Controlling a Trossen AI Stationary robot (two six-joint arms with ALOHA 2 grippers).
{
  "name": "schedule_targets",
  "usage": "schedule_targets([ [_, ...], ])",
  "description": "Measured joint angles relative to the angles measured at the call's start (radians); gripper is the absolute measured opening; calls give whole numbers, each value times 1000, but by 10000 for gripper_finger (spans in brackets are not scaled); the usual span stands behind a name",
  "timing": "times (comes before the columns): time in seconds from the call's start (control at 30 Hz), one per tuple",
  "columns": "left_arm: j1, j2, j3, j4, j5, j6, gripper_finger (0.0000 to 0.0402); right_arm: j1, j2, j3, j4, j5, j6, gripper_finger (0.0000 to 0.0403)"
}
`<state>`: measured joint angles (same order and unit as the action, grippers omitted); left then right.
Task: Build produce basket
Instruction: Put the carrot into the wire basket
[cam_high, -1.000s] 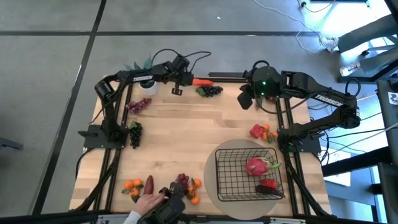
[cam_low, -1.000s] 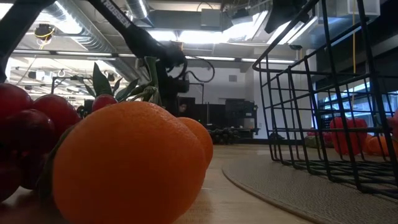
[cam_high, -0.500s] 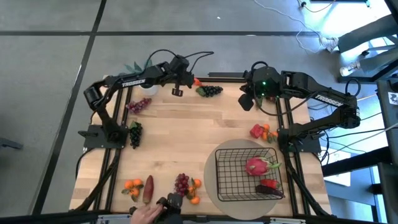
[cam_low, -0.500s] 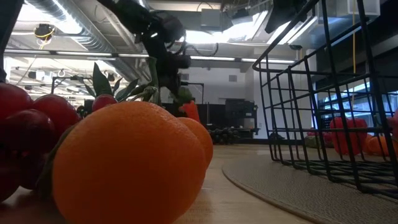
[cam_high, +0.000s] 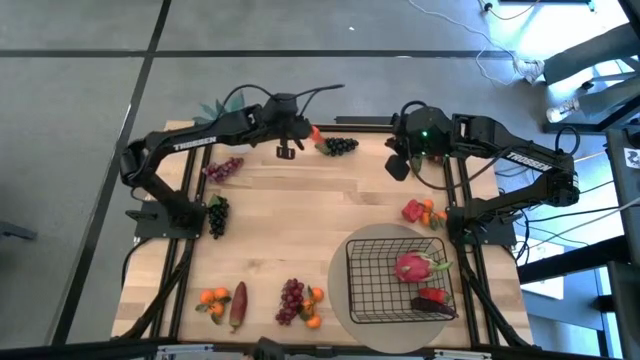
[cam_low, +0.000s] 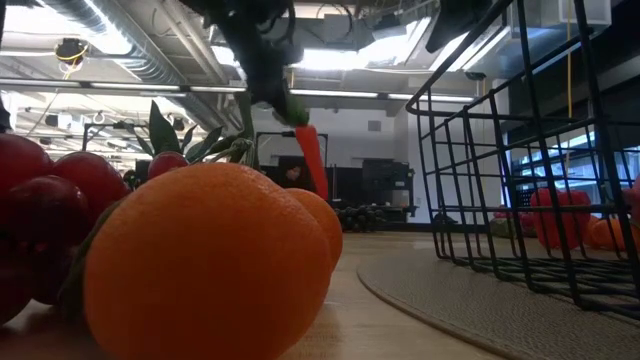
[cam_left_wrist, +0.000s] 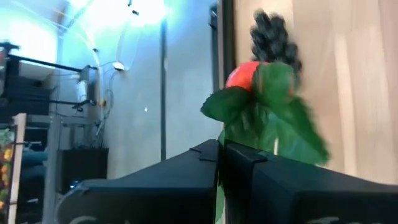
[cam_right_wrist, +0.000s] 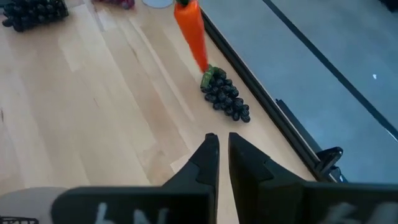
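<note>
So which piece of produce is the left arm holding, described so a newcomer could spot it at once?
Start at the table's far edge, between the two arm bases. There the left pincer hangs above the wood, shut on the carrot. It is the only long orange cone with a leafy green top, dangling tip-down in the air beside the dark grape bunch lying on the table.

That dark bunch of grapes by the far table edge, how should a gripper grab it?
Grip the dark grape bunch across its broad middle, probably straight down from above: it lies flat on the table, long and lumpy, so fingers closing across its narrower width should hold best. The left gripper is nearest, but it holds the carrot.
</note>
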<state>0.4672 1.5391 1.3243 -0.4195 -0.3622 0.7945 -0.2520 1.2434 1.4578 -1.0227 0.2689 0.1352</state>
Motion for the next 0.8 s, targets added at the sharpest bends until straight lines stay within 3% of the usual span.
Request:
schedule_targets([
  [0.13,-34,-35,0,-6,-2,-84,0,0,5,0,3,-2,-47,39],
  [0.47,-166,-90,0,10,-30,-293,0,0,27,-8,28,-1,-255,129],
  [0.67,-269,-97,39,22,-39,-407,0,0,27,-8,17,-53,-275,134],
  [0.8,-345,-97,103,26,-39,-465,0,0,11,-8,-6,-186,-297,130],
])
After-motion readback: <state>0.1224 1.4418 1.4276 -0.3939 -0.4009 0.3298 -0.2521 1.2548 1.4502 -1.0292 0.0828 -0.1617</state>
